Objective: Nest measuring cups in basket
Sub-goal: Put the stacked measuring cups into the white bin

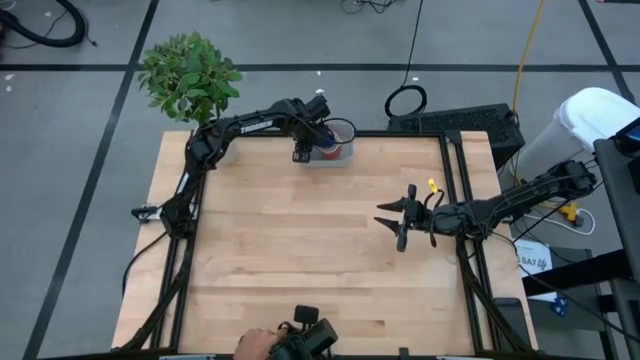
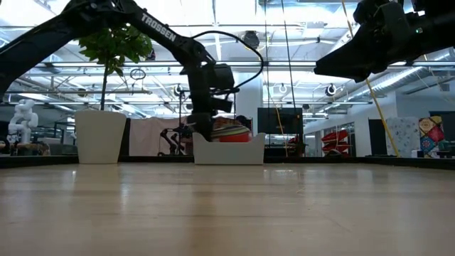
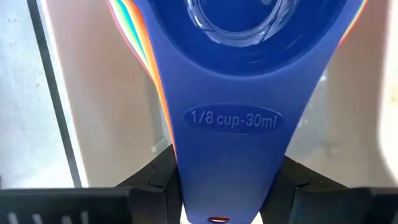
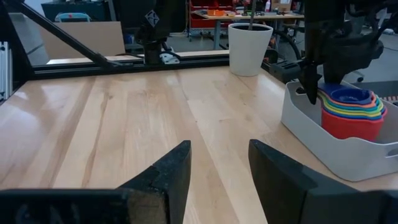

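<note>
The pale grey basket (image 1: 345, 158) (image 4: 311, 140) stands at the table's far edge, near its middle. Inside it sits a nested stack of measuring cups (image 4: 351, 112) (image 2: 231, 131), red at the bottom and blue on top. My left gripper (image 3: 230, 186) (image 1: 302, 150) (image 2: 202, 128) hangs over the basket's left end, shut on the dark blue cup (image 3: 249, 37) marked "1/8 cup-30ml". My right gripper (image 1: 397, 222) (image 4: 217, 165) hovers open over the table's right half, touching nothing. My left gripper pinches the dark blue cup's flat handle (image 3: 193, 180) near its free end, one finger (image 3: 158, 183) on each side edge, lying across the handle. The fingers come from above, pointing down. The cup's bowl sits on top of the stack in the basket.
A white plant pot (image 2: 99, 135) (image 4: 249, 46) with a green plant (image 1: 190, 75) stands at the table's far left corner. A person's hand (image 1: 255, 345) and a dark device (image 1: 305, 338) show at the near edge. Bare wood (image 1: 300, 250) lies between the arms.
</note>
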`<state>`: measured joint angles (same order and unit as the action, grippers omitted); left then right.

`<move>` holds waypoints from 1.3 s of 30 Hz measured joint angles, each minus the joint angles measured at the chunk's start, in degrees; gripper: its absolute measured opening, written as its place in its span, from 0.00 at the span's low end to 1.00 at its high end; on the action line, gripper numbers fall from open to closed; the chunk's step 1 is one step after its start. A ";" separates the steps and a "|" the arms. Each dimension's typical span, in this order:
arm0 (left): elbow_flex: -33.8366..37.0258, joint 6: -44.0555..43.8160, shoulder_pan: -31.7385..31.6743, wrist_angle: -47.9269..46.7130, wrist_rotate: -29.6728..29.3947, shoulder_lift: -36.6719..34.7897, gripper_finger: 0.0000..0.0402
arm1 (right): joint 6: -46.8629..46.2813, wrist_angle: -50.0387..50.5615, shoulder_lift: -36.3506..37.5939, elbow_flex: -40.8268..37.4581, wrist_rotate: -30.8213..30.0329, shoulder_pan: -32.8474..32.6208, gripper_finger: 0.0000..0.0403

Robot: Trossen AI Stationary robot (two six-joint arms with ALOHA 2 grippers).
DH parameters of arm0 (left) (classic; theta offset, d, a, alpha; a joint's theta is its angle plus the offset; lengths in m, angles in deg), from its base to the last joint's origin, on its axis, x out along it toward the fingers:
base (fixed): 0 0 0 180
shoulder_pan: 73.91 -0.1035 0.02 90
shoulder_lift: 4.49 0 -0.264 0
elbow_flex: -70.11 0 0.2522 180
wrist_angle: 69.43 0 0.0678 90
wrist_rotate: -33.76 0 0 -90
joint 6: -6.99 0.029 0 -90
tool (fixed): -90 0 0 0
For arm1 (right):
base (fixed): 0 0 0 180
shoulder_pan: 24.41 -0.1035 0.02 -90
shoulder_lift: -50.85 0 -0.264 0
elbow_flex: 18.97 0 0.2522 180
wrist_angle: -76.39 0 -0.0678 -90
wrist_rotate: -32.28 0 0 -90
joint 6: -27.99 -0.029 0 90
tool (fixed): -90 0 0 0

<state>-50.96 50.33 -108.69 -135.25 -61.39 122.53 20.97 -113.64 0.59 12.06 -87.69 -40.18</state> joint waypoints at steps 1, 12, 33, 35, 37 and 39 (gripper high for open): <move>0.00 -0.19 -0.22 -0.04 0.00 0.00 0.36 | -0.01 0.00 0.00 0.01 0.00 0.00 0.39; 0.00 -0.34 -0.53 -0.16 0.15 0.00 0.36 | -0.23 -0.15 0.00 0.01 0.02 0.00 0.39; 0.00 -0.66 -0.34 -1.11 2.19 1.17 0.36 | -0.23 0.03 0.00 0.01 0.02 -0.01 0.39; 0.00 -0.66 -0.34 -1.16 2.15 1.33 0.36 | -0.23 0.04 0.00 0.01 0.03 0.00 0.39; 0.00 -0.61 -0.34 -1.27 2.14 1.36 0.36 | -0.43 0.03 0.00 0.01 0.04 -0.02 0.39; 0.00 -0.62 -0.34 -0.74 2.14 1.36 0.36 | -0.45 0.08 0.00 0.01 0.03 -0.01 0.39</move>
<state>-50.96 49.71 -109.03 -135.98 -59.25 123.89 20.52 -113.56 0.59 12.07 -87.66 -40.20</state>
